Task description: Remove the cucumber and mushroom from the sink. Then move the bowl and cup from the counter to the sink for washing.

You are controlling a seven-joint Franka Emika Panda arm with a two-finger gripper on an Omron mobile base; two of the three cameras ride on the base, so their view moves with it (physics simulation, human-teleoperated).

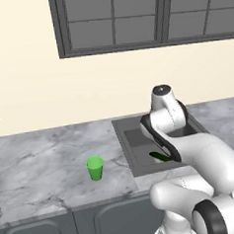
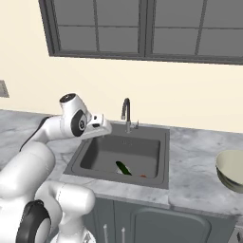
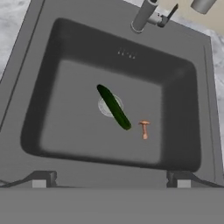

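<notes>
Dark grey recessed sink (image 3: 39, 113): 1 slim dark green cucumber (image 3: 113, 107) lying diagonally over the drain, 1 tiny orange-brown mushroom (image 3: 144, 128) just right of it, not touching. Curved metal faucet (image 2: 126, 114) at far edge. Fingers (image 3: 111, 181) spread wide above near rim, empty. Marbled grey-white bench (image 1: 42, 159): 1 green tapered cup (image 1: 95, 168) left of sink; 1 pale beige bowl (image 2: 231, 170) right.

Cucumber (image 3: 113, 106) across the sink (image 3: 65, 144) drain, mushroom (image 3: 144, 129) just beside; cup (image 1: 95, 168) on counter (image 1: 38, 164).
</notes>
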